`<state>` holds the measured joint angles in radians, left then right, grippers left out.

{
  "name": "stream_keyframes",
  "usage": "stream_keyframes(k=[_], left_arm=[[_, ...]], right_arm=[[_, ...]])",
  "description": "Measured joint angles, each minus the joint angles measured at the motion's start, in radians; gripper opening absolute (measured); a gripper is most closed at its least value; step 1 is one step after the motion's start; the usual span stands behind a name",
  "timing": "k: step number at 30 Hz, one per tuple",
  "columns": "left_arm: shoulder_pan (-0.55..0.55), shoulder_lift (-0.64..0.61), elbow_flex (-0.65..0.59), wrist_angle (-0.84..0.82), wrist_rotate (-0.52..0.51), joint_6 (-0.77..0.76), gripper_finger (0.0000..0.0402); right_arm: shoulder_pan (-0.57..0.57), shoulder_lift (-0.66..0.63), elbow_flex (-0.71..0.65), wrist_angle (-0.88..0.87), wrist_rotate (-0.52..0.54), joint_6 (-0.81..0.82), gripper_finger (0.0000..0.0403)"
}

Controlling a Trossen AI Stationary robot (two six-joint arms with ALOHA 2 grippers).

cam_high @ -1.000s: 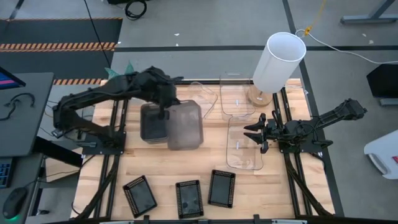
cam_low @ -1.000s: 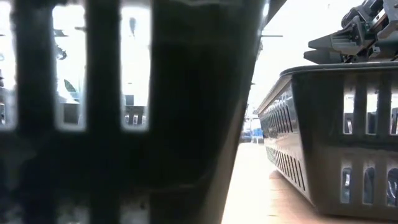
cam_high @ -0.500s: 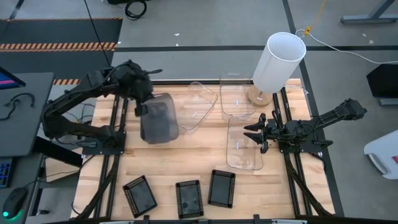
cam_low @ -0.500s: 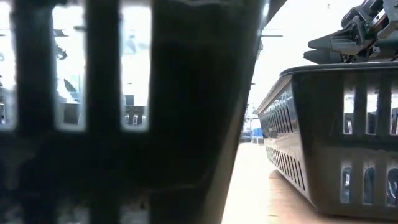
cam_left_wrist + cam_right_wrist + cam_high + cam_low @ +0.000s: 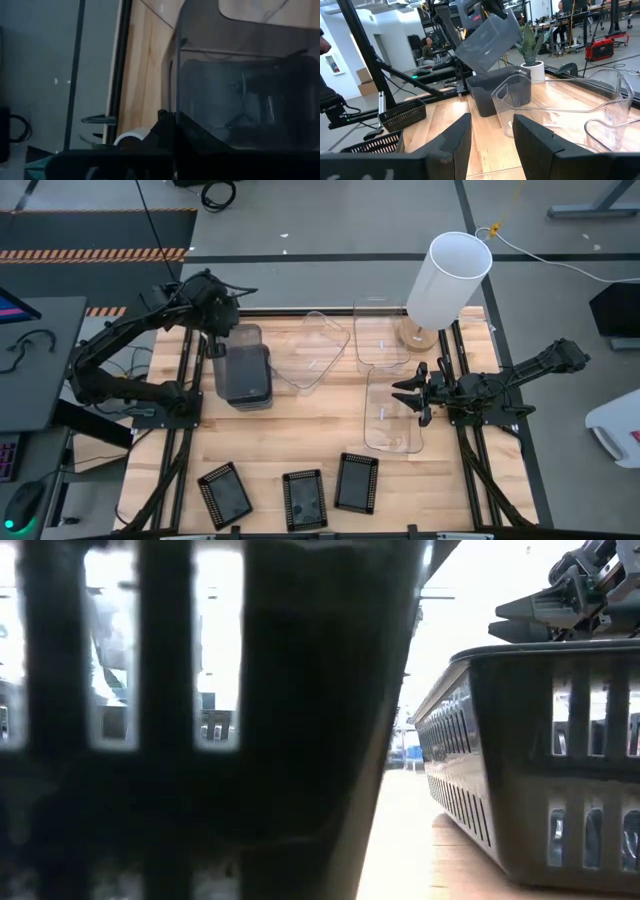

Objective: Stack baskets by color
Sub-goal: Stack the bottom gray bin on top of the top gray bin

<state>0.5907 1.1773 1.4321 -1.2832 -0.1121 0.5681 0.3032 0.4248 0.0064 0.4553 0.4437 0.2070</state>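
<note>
The left hand (image 5: 212, 340) is clamped shut on the rim of a smoky grey basket (image 5: 243, 350), holding it tilted in the air just above the other grey baskets (image 5: 246, 380) sitting on the tabletop (image 5: 300, 430). From the right wrist view the lifted bin (image 5: 485, 37) hangs at an angle over the grey pile (image 5: 495, 92), not yet nested. It looks light and fairly stiff, though a thin plastic wall pinched at one edge will likely swing and flex; the smooth rim seems slippery, so a grip on the middle of a short side suits it best.

Further out from that hand lie the clear baskets (image 5: 325, 350), and the right hand (image 5: 415, 392) waits open over one of them (image 5: 392, 415). Three black mesh trays (image 5: 300, 498) sit well apart, along the near edge.
</note>
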Motion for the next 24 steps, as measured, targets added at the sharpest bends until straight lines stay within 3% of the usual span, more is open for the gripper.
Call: stream_keyframes(k=[12,24], left_arm=[[0.006,0.002,-0.243,0.121,0.035,0.021,0.0003],[0.010,0.001,-0.376,0.146,0.209,-0.033,0.0006]], right_arm=[[0.000,0.000,0.000,0.000,0.000,0.000,0.0149],[0.000,0.000,0.000,0.000,0.000,0.000,0.0149]])
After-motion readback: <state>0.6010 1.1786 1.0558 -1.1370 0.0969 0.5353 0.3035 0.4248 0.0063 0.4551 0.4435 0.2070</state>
